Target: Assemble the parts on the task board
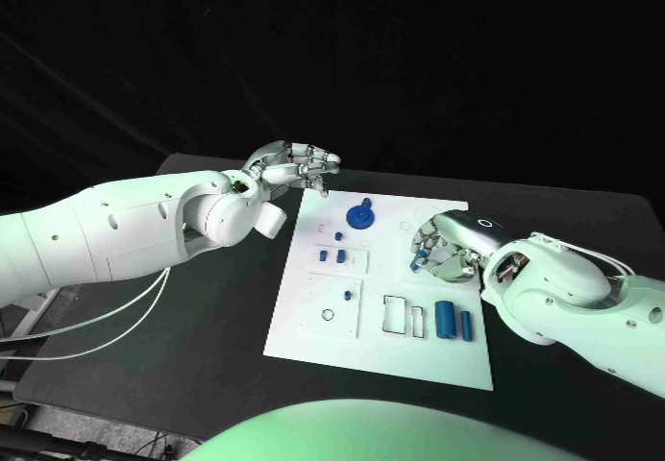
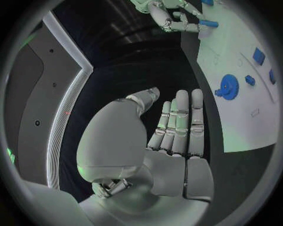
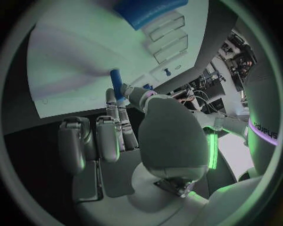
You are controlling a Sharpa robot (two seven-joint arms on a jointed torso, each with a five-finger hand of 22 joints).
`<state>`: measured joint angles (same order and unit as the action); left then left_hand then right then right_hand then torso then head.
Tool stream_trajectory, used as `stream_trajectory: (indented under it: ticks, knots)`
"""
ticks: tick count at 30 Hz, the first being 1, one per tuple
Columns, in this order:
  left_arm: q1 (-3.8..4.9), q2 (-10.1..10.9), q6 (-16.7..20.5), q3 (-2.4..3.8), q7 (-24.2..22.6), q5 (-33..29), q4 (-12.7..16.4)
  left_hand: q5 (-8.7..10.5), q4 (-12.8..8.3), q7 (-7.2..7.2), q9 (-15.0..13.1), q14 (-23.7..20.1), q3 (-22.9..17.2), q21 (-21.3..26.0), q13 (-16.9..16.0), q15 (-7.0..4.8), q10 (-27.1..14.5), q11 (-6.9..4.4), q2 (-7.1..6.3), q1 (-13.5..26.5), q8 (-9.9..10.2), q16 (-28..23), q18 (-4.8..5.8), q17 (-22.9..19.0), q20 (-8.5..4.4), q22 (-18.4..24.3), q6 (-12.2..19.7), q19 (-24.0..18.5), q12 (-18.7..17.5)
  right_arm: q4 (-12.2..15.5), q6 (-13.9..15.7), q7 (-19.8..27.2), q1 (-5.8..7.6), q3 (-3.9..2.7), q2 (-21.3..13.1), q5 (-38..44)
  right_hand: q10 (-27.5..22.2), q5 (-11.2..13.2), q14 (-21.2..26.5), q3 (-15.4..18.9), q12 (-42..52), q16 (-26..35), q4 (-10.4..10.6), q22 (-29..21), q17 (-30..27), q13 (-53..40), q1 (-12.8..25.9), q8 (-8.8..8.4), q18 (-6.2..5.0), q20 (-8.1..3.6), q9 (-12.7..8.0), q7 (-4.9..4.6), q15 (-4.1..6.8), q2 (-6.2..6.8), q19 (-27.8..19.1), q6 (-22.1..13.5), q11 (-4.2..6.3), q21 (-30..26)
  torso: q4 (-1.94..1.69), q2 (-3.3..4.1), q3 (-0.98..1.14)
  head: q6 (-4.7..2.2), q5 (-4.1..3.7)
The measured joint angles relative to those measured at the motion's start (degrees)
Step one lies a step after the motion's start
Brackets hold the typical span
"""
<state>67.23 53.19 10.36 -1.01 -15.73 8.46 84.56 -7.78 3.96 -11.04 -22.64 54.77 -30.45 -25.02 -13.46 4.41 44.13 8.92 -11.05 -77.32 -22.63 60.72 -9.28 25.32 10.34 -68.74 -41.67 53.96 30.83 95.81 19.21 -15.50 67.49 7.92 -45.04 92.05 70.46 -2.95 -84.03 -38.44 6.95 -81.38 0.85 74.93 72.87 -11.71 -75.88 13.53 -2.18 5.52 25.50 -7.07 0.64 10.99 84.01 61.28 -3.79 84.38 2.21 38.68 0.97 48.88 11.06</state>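
The right robot hand [image 1: 441, 252] pinches a blue peg [image 3: 116, 81] over the board [image 1: 312, 336] (left robot hand [image 1: 294, 163] released, farther off).

The right hand [image 1: 446, 252] covers part of the task board [image 1: 312, 336], so the blue part [image 3: 116, 81] between its fingertips shows little in the head view. In the right wrist view a large blue part [image 3: 148, 12] is blurred and cut off by the circle's rim. The small blue pieces [image 1: 332, 255] on the board look like short pegs.

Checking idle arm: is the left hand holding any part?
No: the left hand is empty, fingers straight, beside the task board.
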Motion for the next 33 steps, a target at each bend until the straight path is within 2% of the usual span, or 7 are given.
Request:
stream_trajectory:
  ticks: [5, 9, 15, 18, 22, 27, 33]
  knots:
    - [0.0, -0.04, 0.0, 0.0, 0.03, 0.02, -0.12, 0.0, -0.1, 0.0, 0.0, 0.0, 0.1, 0.0, 0.0, 0.0, -0.11, -0.11, 0.0, 0.0, -0.2, 0.0, 0.0, 0.0, 0.0, 0.06, 0.0, 0.0, 0.0, 2.98, 1.1, -0.1, 0.91, -0.32, -1.69, -0.33, 0.0, -0.27, 0.0, -0.03, 0.0, 0.0, -0.04, 0.0, 0.0, 0.05, 0.0, 0.0, 0.0, 0.0, -0.17, 0.0, 0.0, 0.0, 0.0, 0.0, 0.0, 0.0, -0.04, -0.02, -0.02, -0.05, 0.0]
    - [0.0, -0.12, 0.0, 0.0, 0.04, 0.04, -0.23, 0.0, -0.1, 0.0, 0.01, 0.0, 0.1, 0.0, 0.0, 0.0, -0.11, -0.11, 0.0, 0.0, -0.2, 0.0, 0.0, 0.0, 0.0, 0.05, 0.0, 0.0, 0.0, 6.57, 1.91, -0.21, 1.84, -0.66, -3.21, -1.04, 0.0, -0.29, 0.0, -0.15, -0.03, 0.0, -0.15, -0.01, -0.01, 0.04, -0.01, -0.01, 0.0, 0.0, -0.19, -0.01, 0.0, 0.0, 0.0, -0.01, 0.0, 0.0, 0.02, -0.03, -0.03, -0.07, 0.14]
    - [0.0, -0.42, 0.0, 0.0, 0.04, 0.04, -0.47, 0.0, -0.1, 0.0, 0.01, 0.0, 0.1, 0.0, 0.0, 0.0, -0.11, -0.11, 0.0, 0.0, -0.2, 0.0, 0.0, -0.01, 0.0, 0.05, 0.0, 0.0, 0.0, 9.66, 3.06, -0.08, 1.97, -0.79, -1.62, -1.81, 0.0, -0.29, 0.0, 0.0, -0.14, 0.01, -0.31, -0.01, 0.08, -0.1, 0.0, -0.01, 0.0, 0.0, -0.19, -0.01, 0.0, 0.01, 0.0, -0.01, 0.0, 0.27, 0.23, -0.06, 0.01, -0.14, 0.49]
    - [-0.01, -0.72, -0.04, 0.0, 0.04, 0.05, -0.58, 0.0, -0.1, 0.0, 0.01, 0.0, 0.1, 0.0, 0.0, 0.0, -0.11, -0.11, 0.0, 0.0, -0.2, 0.0, 0.0, 0.03, 0.0, 0.05, 0.0, 0.0, 0.0, 10.24, 3.59, 0.16, 1.38, -0.84, 0.63, -2.07, 0.01, -0.29, 0.0, -0.23, -0.21, 0.03, -0.54, -0.01, 0.08, -0.13, 0.01, -0.02, 0.0, 0.01, -0.14, -0.01, 0.0, 0.01, 0.0, -0.02, -0.01, 0.27, 0.3, -0.13, 0.01, -0.19, 0.52]
    - [-0.01, -1.16, -0.11, 0.0, 0.03, 0.05, -0.74, 0.0, -0.1, 0.0, 0.01, 0.0, 0.1, 0.0, 0.0, 0.0, -0.11, -0.11, 0.0, 0.0, -0.2, 0.0, 0.0, 0.04, 0.0, 0.05, 0.0, 0.0, 0.0, 10.28, 4.09, 0.81, -0.1, -0.69, 4.16, -2.27, 0.02, -0.51, 0.0, -0.24, -0.22, 0.04, -0.56, -0.01, 0.04, -0.17, 0.01, 0.2, 0.0, 0.01, -0.05, -0.02, 0.0, 0.02, 0.0, -0.03, -0.02, 0.27, 0.27, -0.14, 0.01, -0.27, 0.52]
    - [-0.01, -1.83, -0.22, 0.0, 0.01, 0.05, -0.86, 0.0, -0.26, 0.0, -0.04, 0.0, -0.06, 0.0, 0.0, 0.0, -0.11, -0.11, 0.0, 0.0, -0.2, 0.0, 0.0, 0.04, 0.0, 0.05, 0.0, 0.0, -0.01, 9.0, 4.32, 1.92, -2.12, -0.41, 7.67, -2.28, 0.02, -0.72, 0.0, -0.24, -0.37, 0.04, -0.87, -0.02, 0.04, -0.44, 0.01, 0.21, 0.0, 0.01, 0.19, -0.02, -0.01, 0.03, 0.0, -0.05, -0.02, 0.27, 0.13, -0.12, -0.03, -0.24, 0.73]
    - [-0.01, -2.19, -0.35, 0.0, 0.0, 0.05, -0.9, 0.0, -0.26, 0.0, -0.04, 0.0, -0.07, 0.0, 0.0, 0.0, -0.1, -0.11, 0.03, 0.03, -0.2, 0.0, 0.0, 0.03, 0.0, 0.05, 0.0, 0.0, 0.12, 6.73, 4.3, 2.92, -3.7, 0.1, 9.84, -2.23, 0.02, -0.72, 0.0, -0.24, -0.43, 0.04, -0.88, -0.02, 0.04, -0.46, 0.02, 0.21, 0.0, 0.01, 0.19, -0.06, -0.01, 0.03, 0.0, -0.12, -0.02, 0.27, 0.12, -0.06, -0.15, -0.06, 1.17]
